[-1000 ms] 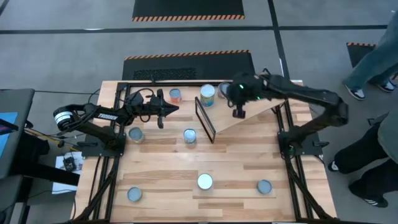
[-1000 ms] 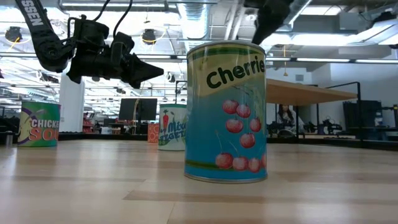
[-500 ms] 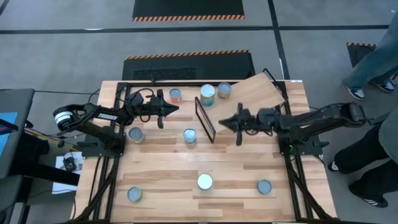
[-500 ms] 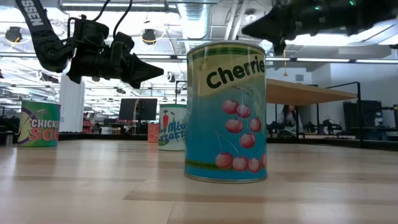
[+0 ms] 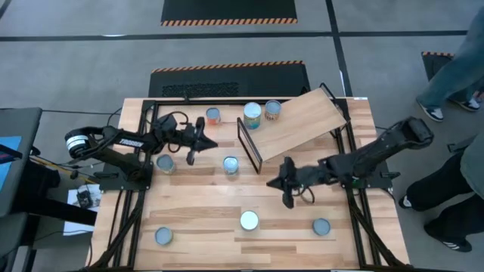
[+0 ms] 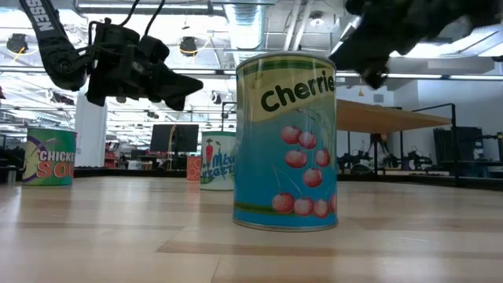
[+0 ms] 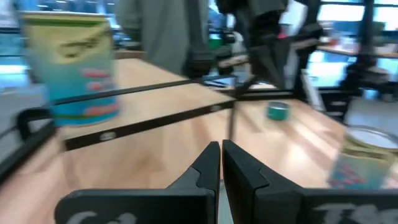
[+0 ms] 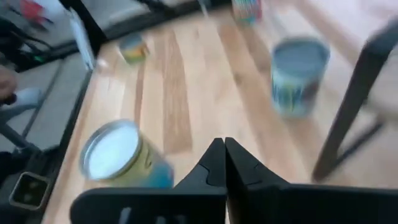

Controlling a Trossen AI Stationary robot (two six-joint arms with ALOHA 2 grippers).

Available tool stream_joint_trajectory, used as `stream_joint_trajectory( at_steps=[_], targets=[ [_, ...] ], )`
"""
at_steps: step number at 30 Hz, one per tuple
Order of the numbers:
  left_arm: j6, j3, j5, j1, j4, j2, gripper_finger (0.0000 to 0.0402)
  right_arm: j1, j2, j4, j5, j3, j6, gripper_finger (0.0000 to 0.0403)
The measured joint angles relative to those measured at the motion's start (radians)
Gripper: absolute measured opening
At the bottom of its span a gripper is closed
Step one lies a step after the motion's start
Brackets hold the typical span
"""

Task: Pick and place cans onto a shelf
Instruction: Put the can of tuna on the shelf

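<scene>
High view: I see the slanted light plywood shelf (image 5: 299, 121) on its thin black frame at the bench's (image 5: 197, 200) far right. Two small cylindrical tins sit against the shelf's far-left edge, one yellow-labelled (image 5: 252, 115), one silver-lidded (image 5: 273, 109). A third tin (image 5: 214, 116) stands further left of them. Another tin (image 5: 231, 165) is just left of the shelf's low end. White-lidded tin (image 5: 249, 221) and a pale-blue-lidded tin (image 5: 321, 227) are well in front of the shelf. Right hand (image 5: 286, 183) hovers just in front of the shelf's low edge, fingers together, holding nothing. Left hand (image 5: 195, 140) hangs well left of the shelf, fingers together, empty too.
</scene>
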Motion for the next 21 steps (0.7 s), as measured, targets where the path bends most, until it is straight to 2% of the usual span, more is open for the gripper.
stream_joint_trajectory(
  at_steps=[5, 10, 16, 21],
  targets=[
    [0.027, 0.0, 0.015, -0.039, -0.006, 0.0, 0.0006, 0.165, 0.021, -0.364, 0.078, 0.16, 0.333, 0.0021],
    [0.044, 0.0, 0.027, -0.066, -0.043, 0.0, 0.0006, 0.34, 0.114, -0.556, 0.092, 0.24, 0.745, 0.0024],
    [0.068, 0.0, 0.028, -0.085, -0.07, 0.0, 0.0006, 0.499, 0.27, -0.8, -0.003, 0.375, 1.163, 0.0055],
    [0.061, 0.0, 0.028, -0.099, -0.071, 0.0, 0.0006, 0.559, 0.395, -0.936, -0.199, 0.463, 1.377, 0.0096]
  ],
)
